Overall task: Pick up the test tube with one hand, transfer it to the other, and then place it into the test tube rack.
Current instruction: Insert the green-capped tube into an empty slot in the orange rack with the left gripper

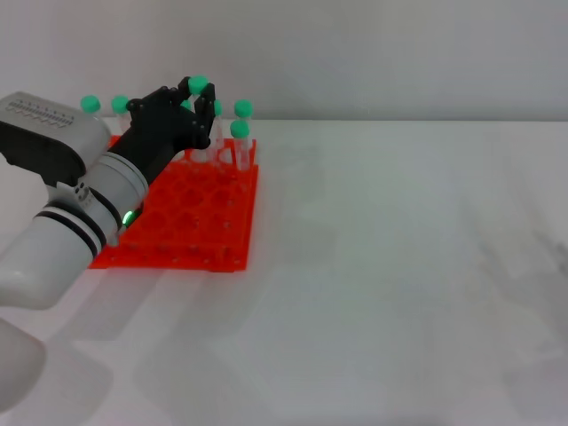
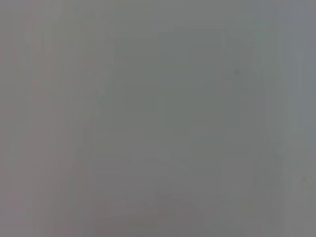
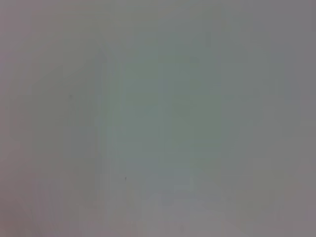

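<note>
Holding green-capped test tube [image 1: 199, 89] over test tube rack [image 1: 200, 226]: left end effector [image 1: 191, 111] clamped; other tubes [image 1: 240, 138] racked

The left gripper [image 1: 200, 111] reaches over the far rows of the test tube rack [image 1: 191, 232] near the worktop's far left corner, fingers around a green-capped test tube [image 1: 198, 84].

The left arm [image 1: 62, 240] is a thick silver-white cylinder banded by two black rings, with a small green light glowing just beyond the rings. Beside the rings sits a grey housing with a pale vented panel [image 1: 35, 113]. Past the light, the left gripper [image 1: 197, 111] is matte black, angular and multi-fingered.
</note>
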You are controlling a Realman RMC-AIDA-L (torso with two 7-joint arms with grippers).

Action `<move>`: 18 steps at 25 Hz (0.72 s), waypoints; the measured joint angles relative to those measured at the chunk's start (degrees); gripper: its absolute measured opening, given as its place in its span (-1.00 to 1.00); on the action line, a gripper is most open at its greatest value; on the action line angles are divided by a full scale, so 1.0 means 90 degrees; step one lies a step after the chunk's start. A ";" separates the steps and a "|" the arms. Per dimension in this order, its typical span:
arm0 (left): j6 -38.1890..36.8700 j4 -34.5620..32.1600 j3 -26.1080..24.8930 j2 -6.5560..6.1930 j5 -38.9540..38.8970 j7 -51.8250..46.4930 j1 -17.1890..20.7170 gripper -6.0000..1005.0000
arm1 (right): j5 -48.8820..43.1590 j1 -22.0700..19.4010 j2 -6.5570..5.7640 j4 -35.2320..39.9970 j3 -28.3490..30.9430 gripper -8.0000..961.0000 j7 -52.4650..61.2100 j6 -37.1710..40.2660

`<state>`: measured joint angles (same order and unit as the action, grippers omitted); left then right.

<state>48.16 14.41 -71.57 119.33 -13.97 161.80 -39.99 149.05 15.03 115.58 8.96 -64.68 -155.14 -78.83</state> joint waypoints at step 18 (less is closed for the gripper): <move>-0.0451 -0.0149 0.0013 0.0010 0.0255 0.0000 -0.0159 -0.24 | 0.0001 0.0007 0.0000 -0.0062 0.0000 0.79 0.0012 0.0019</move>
<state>44.10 13.07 -71.45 119.41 -11.68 161.81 -41.42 149.06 15.09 115.58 8.41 -64.68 -155.04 -78.66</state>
